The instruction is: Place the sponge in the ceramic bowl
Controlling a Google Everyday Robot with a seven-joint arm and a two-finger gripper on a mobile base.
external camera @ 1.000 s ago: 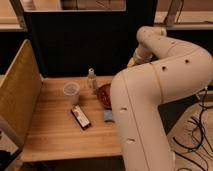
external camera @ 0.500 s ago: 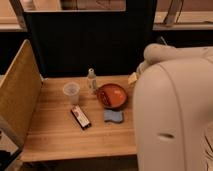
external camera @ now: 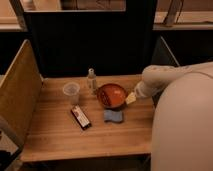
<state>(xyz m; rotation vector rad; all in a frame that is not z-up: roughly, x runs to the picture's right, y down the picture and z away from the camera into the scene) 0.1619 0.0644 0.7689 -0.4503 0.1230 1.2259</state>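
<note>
Hand [external camera: 131,98] by ceramic bowl [external camera: 102,96] rim, too small to tell; arm [external camera: 185,125] cut off by right edge.

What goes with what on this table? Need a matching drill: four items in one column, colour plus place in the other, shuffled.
Items:
1. sponge
2. bowl
3. cup
4. packet

Descriptions:
A. black, lying flat in front of the cup
B. light blue, on the table just in front of the bowl
C. clear, left of the small bottle
D. red-orange, with the gripper beside its right rim

Pairs: 1-B, 2-D, 3-C, 4-A
</note>
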